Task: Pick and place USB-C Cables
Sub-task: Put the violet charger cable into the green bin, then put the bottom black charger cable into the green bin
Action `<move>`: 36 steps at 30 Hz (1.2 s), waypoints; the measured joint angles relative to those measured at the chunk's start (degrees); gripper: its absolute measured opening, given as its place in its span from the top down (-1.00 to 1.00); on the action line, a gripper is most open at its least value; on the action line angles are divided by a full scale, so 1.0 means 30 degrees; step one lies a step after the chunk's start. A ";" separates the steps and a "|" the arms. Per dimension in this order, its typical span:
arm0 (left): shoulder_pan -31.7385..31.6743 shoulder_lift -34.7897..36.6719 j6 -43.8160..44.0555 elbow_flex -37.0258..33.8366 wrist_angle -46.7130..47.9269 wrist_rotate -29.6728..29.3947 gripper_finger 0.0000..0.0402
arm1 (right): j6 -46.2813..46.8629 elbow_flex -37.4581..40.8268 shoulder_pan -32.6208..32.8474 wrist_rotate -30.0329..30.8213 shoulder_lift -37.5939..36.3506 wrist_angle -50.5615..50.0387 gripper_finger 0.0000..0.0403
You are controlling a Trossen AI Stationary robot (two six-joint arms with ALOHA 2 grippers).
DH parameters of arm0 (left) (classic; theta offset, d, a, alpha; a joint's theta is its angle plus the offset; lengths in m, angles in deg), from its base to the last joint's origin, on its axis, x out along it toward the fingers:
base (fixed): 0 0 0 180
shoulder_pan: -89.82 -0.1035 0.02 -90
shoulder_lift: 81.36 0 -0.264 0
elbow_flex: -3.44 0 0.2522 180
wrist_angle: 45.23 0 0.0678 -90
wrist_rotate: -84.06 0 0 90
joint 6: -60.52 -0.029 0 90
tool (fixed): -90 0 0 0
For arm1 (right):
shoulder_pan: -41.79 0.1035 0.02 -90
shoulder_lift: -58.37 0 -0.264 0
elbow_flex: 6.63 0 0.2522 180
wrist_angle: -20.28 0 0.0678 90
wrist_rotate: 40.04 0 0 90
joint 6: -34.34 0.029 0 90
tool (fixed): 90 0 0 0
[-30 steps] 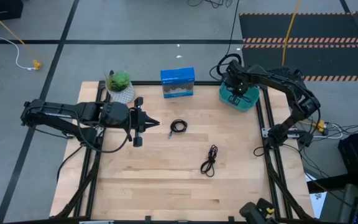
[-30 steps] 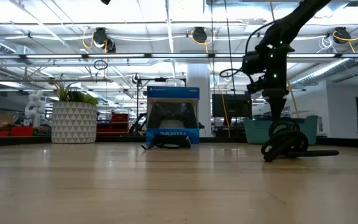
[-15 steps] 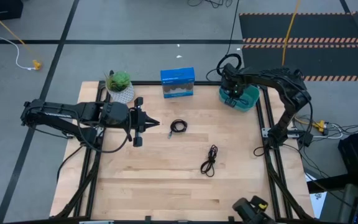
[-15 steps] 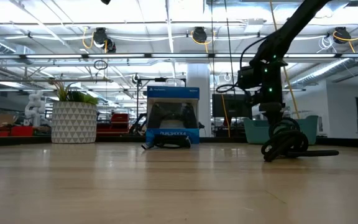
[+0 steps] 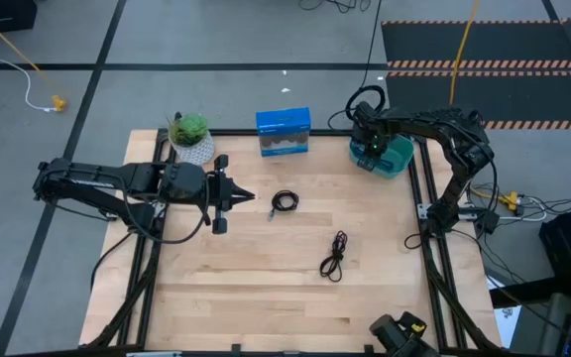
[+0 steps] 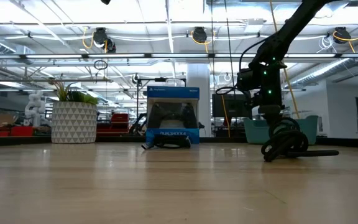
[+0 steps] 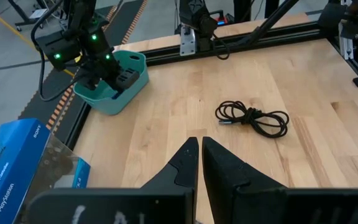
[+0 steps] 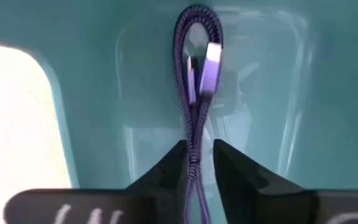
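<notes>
The thin blue-purple braided cable (image 8: pixel 196 93) is loose between the two fingers of the right gripper (image 8: pixel 199 163), which are opening, and it lies inside the teal plastic bin (image 5: pixel 400 159), likely just released there. The right arm is bent down over the bin. Two black cables (image 5: pixel 285 201) (image 5: pixel 334 255) are left on the wooden table (image 5: pixel 266 288). The left gripper (image 7: pixel 200 155) is held well above the table with its fingers almost together and nothing held.

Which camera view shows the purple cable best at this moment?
The right wrist view: the purple cable fills the frame, lying loose between the right gripper fingers inside the teal bin. In the high, low and left wrist views the right arm and bin hide it.
</notes>
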 joint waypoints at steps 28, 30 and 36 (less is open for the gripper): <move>0.0918 0.0000 0.2091 0.0003 0.0009 0.0015 0.87 | 0.6577 0.0000 0.5861 0.0037 -0.9270 -1.0762 0.32; 0.0918 0.0003 0.2091 0.0003 0.0009 0.0015 0.87 | 0.7445 0.0000 0.6480 0.0001 -0.9923 -1.1738 0.32; 0.0918 0.0000 0.1767 0.0003 -0.0278 0.0000 0.87 | 0.9399 -0.0279 0.8012 -0.0055 -1.1624 -1.3972 0.32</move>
